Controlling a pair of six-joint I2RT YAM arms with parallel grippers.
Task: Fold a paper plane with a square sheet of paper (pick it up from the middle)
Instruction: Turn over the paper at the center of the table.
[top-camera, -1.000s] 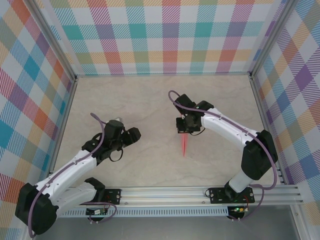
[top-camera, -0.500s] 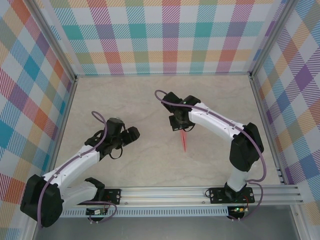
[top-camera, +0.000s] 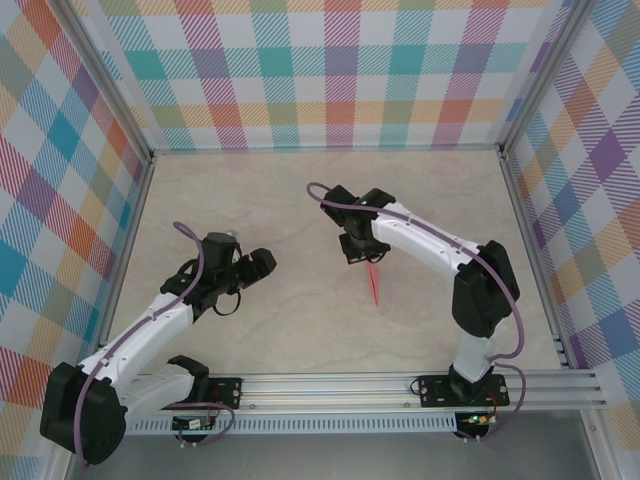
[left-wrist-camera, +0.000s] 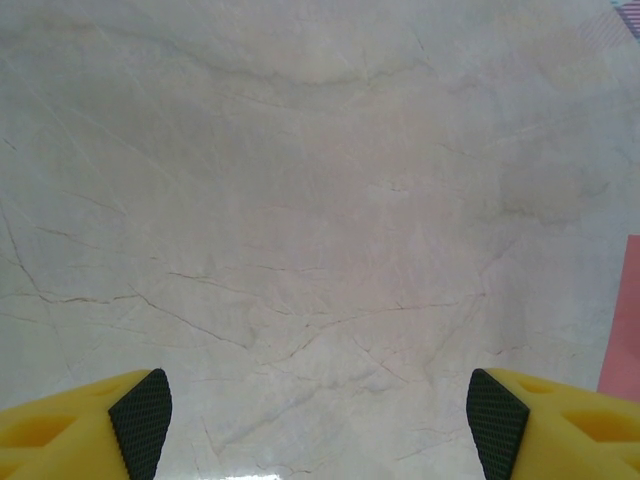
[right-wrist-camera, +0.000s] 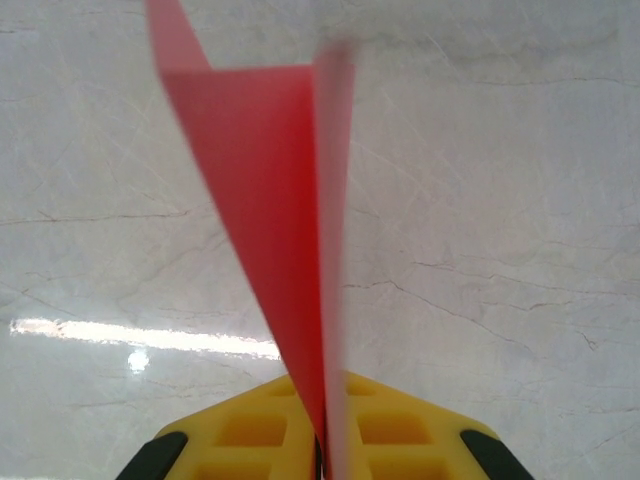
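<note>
My right gripper (top-camera: 366, 262) is shut on the paper plane (top-camera: 373, 285), a narrow salmon-pink dart that hangs edge-on above the middle of the table, its point toward the near edge. In the right wrist view the folded paper plane (right-wrist-camera: 270, 200) rises from between the closed yellow fingers (right-wrist-camera: 250, 440), its layers fanning apart above them. My left gripper (top-camera: 258, 265) is open to the left of the plane, well apart from it, with only bare table between its black pads (left-wrist-camera: 142, 405). A pink sliver of the paper (left-wrist-camera: 622, 330) shows at the right edge of the left wrist view.
The marble-patterned table (top-camera: 300, 200) is bounded by plaid walls on three sides (top-camera: 320, 70) and an aluminium rail (top-camera: 400, 385) at the near edge, where both arm bases are bolted.
The right arm has carried the plane a little left and toward the back. The left arm has drawn slightly left and back, its jaws staying wide.
</note>
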